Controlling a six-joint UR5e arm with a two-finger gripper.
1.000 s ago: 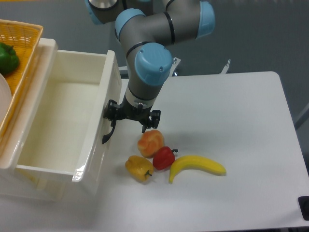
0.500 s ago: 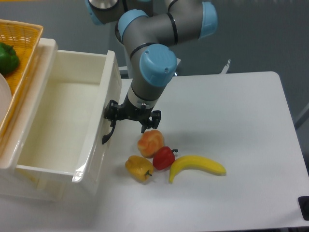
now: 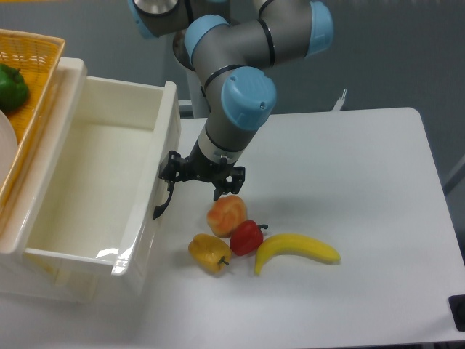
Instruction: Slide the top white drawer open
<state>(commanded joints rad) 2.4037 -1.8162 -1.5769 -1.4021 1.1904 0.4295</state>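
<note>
The top white drawer [image 3: 155,156] stands pulled far out of the cream-white cabinet [image 3: 54,127], and its deep white interior is bare. Its curved black handle [image 3: 161,204] hangs on the front panel. My gripper [image 3: 203,175] points down just right of the drawer front, level with the handle's upper end. It is open, and its left finger [image 3: 171,166] is next to the top of the handle; I cannot tell whether they touch. The lower drawer is hidden under the open one.
Just below the gripper lie an orange-pink fruit [image 3: 227,214], a red pepper [image 3: 245,237], a yellow pepper [image 3: 209,252] and a banana [image 3: 296,250]. A yellow basket [image 3: 36,80] with a green pepper [image 3: 11,86] sits on the cabinet top.
The arm's wrist and the gripper have shifted slightly to the right, and the drawer front has come a little further out with them.
</note>
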